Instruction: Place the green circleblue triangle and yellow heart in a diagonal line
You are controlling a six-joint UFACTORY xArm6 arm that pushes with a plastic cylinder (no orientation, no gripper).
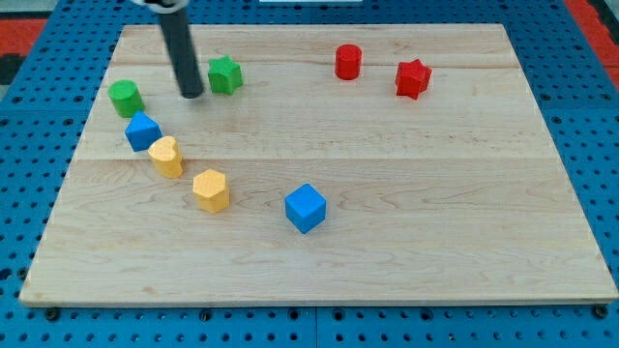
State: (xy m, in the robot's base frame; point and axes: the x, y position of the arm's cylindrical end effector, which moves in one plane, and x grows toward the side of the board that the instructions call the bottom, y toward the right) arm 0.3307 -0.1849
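The green circle block (125, 97) sits near the board's left edge, toward the view's top. The blue triangle block (142, 130) lies just below and right of it. The yellow heart block (166, 157) lies just below and right of the blue triangle, almost touching it. These three run in a slanted row going down to the right. My tip (191, 95) rests on the board between the green circle and a green star block (224, 74), closer to the star, touching neither.
A yellow hexagon block (211, 189) lies below and right of the heart. A blue cube (306, 208) sits near the board's middle bottom. A red cylinder (348, 62) and a red star block (412, 78) sit at the top right. The wooden board (464, 222) rests on a blue pegboard.
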